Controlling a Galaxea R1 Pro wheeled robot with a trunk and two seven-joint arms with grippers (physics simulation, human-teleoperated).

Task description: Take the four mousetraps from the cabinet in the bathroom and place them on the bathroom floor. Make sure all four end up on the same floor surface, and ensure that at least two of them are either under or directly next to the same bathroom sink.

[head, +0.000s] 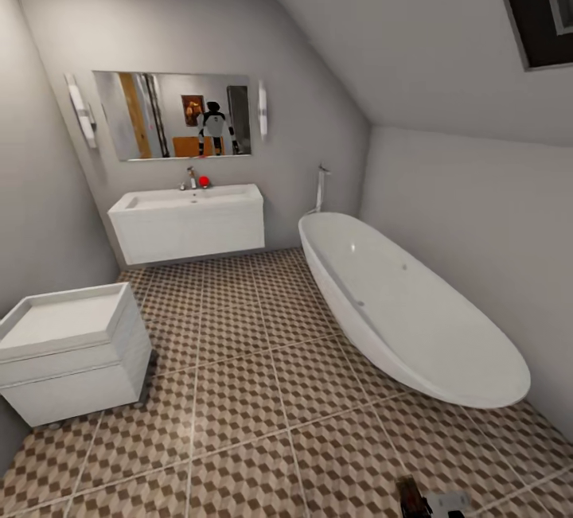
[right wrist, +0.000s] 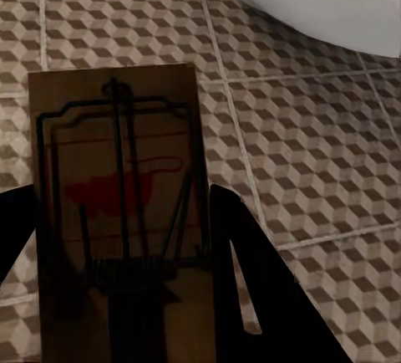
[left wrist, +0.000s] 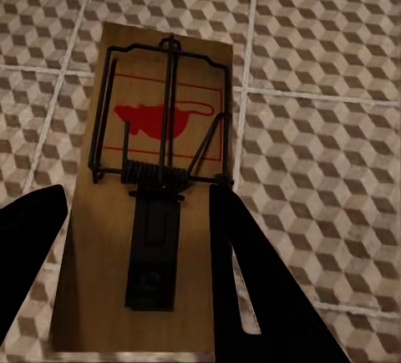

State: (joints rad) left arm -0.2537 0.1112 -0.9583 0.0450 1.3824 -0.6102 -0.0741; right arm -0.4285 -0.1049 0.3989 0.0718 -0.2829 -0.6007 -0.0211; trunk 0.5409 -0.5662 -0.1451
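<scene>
A bathroom with a patterned cube-tile floor spreads ahead. An oval white bathtub lies along the right wall. A white sink with a chrome faucet hangs on the far wall under a mirror, and a low white unit stands near left. The left gripper is clenched on a wooden mousetrap above the tiles. The right gripper grasps a second mousetrap over the floor beside the tub's edge.
</scene>
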